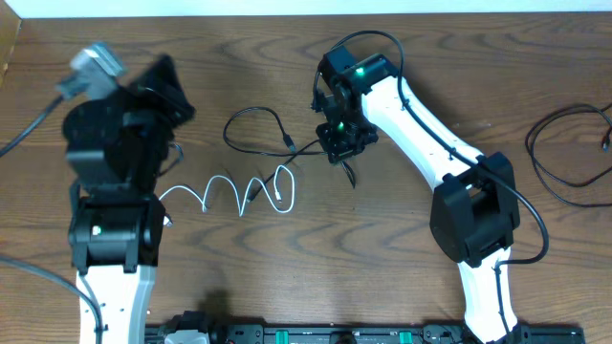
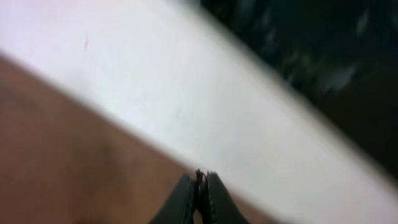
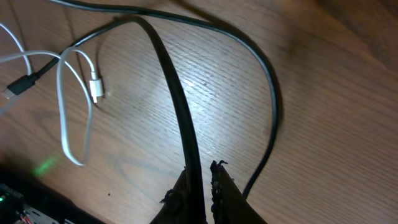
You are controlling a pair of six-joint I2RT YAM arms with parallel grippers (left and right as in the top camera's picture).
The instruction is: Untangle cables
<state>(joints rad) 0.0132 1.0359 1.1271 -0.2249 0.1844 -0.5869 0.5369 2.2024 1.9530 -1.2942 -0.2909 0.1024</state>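
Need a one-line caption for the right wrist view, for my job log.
Right gripper pinching a black cable above the wooden table, white cable looped nearby.

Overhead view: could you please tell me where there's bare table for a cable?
Free: between white cable and right arm, and between right arm and far-right black cable. Crowded: around the right claw, where looped black cable meets white.

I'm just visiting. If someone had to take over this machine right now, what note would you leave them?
Left gripper: shut, holding nothing.
Right gripper: shut on the black cable at mid-table.
White cable: coiled beside it, with the black cable's plug end lying across its loops.
Second black cable: lies apart at the table's right edge.
Left to do: pull the white and black cables apart.
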